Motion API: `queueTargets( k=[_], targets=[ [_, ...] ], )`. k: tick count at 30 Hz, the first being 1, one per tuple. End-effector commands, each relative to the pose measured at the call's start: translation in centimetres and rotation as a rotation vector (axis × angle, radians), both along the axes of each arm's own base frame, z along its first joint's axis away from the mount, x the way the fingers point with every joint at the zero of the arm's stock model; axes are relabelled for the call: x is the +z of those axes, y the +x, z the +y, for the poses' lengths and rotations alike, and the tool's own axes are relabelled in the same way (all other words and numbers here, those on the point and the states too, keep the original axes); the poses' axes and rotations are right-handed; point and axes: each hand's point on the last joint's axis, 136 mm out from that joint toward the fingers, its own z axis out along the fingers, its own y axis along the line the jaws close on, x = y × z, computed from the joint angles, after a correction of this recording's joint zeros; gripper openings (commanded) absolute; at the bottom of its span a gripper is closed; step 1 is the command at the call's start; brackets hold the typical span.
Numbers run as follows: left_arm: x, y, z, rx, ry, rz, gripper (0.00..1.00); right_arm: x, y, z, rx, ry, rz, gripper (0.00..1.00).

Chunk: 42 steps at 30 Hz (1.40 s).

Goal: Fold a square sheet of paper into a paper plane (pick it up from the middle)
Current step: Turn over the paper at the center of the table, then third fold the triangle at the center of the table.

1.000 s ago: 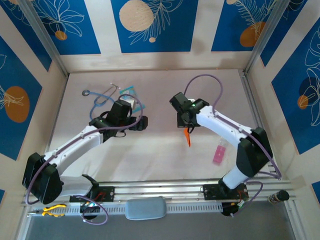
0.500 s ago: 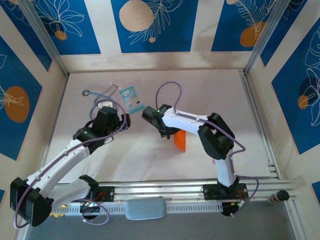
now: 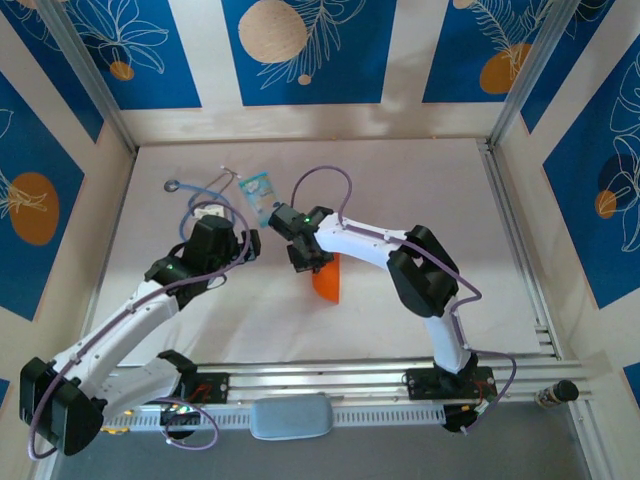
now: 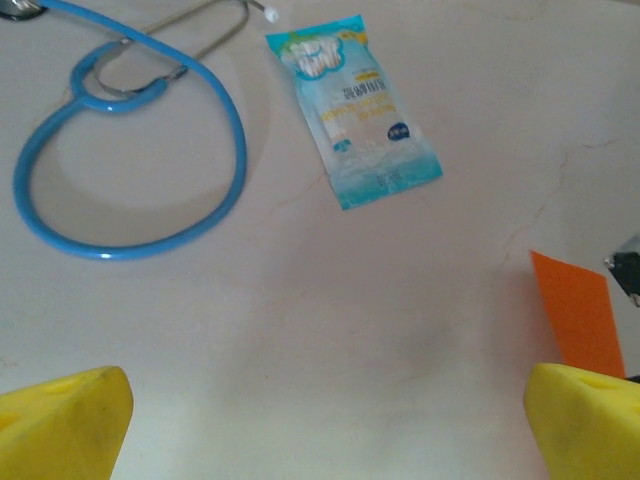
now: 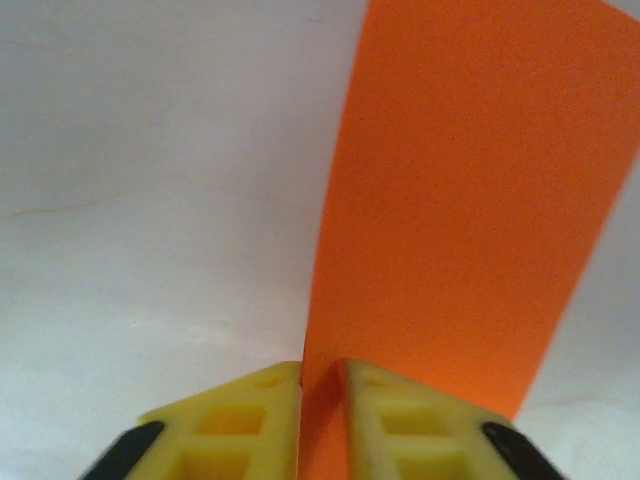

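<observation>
The left tool (image 4: pixel 320 420) is hovering with its fingers spread wide over the surface (image 4: pixel 300 330). A blue stethoscope (image 4: pixel 130 150), cut off at the frame edge, and a light-blue packet (image 4: pixel 355 110) with unreadable print are lying beyond it. The right tool (image 5: pixel 322 400) is pinching the orange paper sheet (image 5: pixel 470 200) mid-surface, and the fingers are hiding the sheet's near edge.

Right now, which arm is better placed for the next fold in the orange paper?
Right: the right gripper has the orange paper between its fingers; the left gripper is open, off to the paper's side.
</observation>
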Motion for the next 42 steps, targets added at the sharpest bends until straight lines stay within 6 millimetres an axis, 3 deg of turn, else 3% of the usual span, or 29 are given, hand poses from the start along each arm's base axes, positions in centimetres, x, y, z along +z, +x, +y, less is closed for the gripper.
queueTargets(
  k=[1, 4, 8, 14, 20, 31, 42],
  targets=[
    [-0.6, 0.2, -0.9, -0.038, -0.035, 0.036, 1.0, 2.4, -0.9, 3.0, 0.032, 0.26, 0.042, 0.33],
    [-1.3, 0.2, -2.1, -0.088, -0.055, 0.065, 1.0, 4.6, -0.8, 2.7, -0.006, 0.429, 0.033, 0.39],
    [-2.4, 0.4, -4.9, -0.211, -0.118, 0.113, 0.99, 5.1, -0.7, -0.3, -0.108, 0.556, 0.042, 0.38],
    [-4.9, 0.0, -10.0, -0.404, -0.251, 0.267, 0.78, 2.5, -1.7, -4.6, -0.275, 0.712, 0.135, 0.13],
    [-7.7, -0.5, -12.9, -0.49, -0.343, 0.417, 0.64, 0.7, -2.0, -5.8, -0.336, 0.77, 0.182, 0.07],
    [-10.2, -0.7, -15.2, -0.53, -0.437, 0.539, 0.56, -2.4, -1.0, -7.1, -0.416, 0.748, 0.22, 0.03],
    [-12.0, -0.3, -15.9, -0.524, -0.454, 0.604, 0.54, -6.0, -2.6, -8.2, -0.464, 0.71, 0.298, 0.03]
  ],
)
